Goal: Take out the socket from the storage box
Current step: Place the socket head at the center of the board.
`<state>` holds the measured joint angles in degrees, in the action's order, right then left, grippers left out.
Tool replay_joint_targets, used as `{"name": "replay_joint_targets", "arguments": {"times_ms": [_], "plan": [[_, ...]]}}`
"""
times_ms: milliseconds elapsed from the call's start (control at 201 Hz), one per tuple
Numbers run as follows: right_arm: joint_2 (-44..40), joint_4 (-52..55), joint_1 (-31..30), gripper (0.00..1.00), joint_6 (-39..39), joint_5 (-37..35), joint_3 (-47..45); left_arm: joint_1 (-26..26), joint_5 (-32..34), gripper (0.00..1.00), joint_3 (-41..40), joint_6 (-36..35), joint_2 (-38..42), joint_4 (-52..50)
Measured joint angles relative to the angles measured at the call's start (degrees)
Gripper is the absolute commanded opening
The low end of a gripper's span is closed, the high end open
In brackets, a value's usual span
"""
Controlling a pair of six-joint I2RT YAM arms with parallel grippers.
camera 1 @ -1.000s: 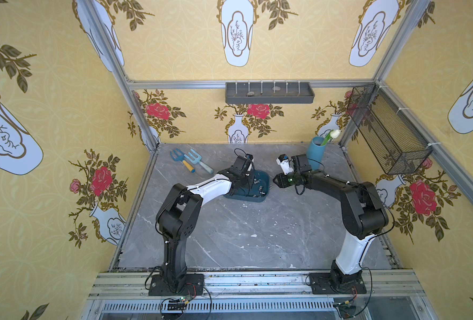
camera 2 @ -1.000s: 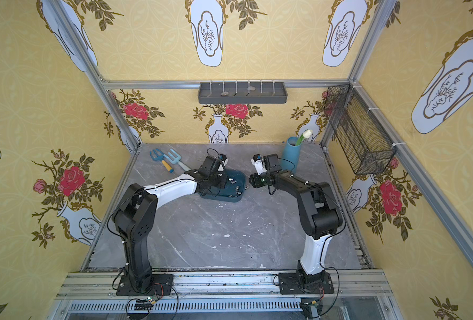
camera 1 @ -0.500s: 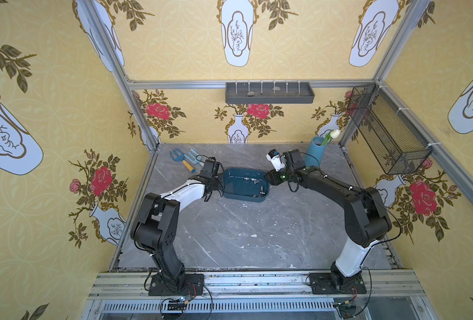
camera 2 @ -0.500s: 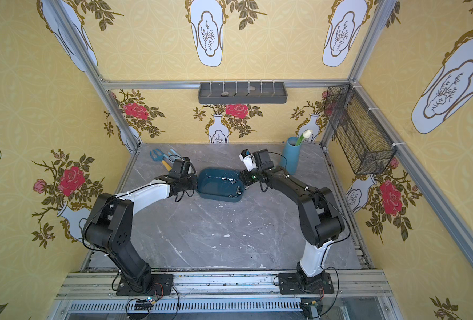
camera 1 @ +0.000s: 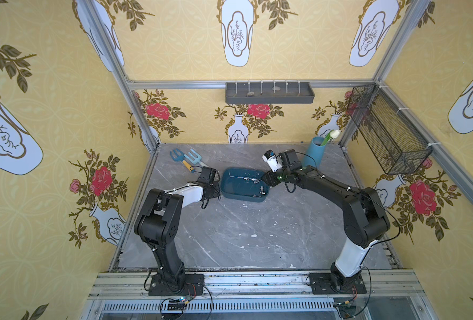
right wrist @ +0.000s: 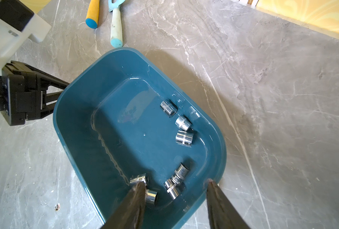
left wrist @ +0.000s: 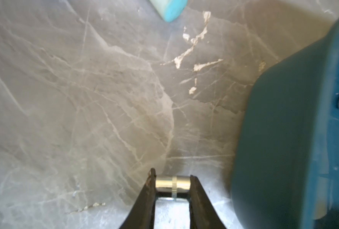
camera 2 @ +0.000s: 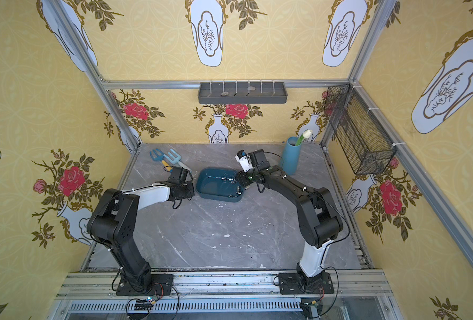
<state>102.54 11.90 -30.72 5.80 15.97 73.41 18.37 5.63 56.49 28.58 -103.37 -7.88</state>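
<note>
Left gripper [left wrist: 172, 178] is closed narrow on a socket [left wrist: 172, 183] — the chrome barrel lies crosswise, pinched end to end between the two fingertips. The held socket is outside the storage box [camera 1: 231, 184], over the marble tabletop [camera 1: 243, 230] and just beside the box's short end wall on the left arm's side. Cannot tell whether it touches the marble. The box sits flat mid-table between the two grippers. Seven loose sockets [right wrist: 184, 138] lie on its floor: three strung along one long wall, four bunched at the end nearest the right arm. Right gripper [right wrist: 174, 183] hangs over that bunched end with its fingers about half spread and nothing between them. One tip is over a socket, the other over the rim; contact cannot be told. Two hand forks [camera 1: 185, 159] lie side by side toward the back left — the pale handle ends just beside the box's corner. A blue vase [camera 1: 314, 152] with a white tulip [camera 1: 334, 133] stands upright behind the right wrist.
</note>
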Motion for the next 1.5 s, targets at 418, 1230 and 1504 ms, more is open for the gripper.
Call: {"name": "replay_joint_targets", "arguments": {"times_ms": [418,1230,1504], "plan": [[0.0,0.0,-1.0,0.55,0.0,0.2,1.0,-0.5,1.6,0.49,-0.1,0.6,-0.9,0.9],[9.6,4.3,-5.9,0.54,0.9,-3.6,11.3,-1.2,3.4,0.65,-1.4,0.3,17.6,-4.8],[14.6,7.3,-7.9,0.53,-2.9,-9.4,14.0,-1.2,3.3,0.67,-2.1,-0.3,21.1,-5.5]]}}
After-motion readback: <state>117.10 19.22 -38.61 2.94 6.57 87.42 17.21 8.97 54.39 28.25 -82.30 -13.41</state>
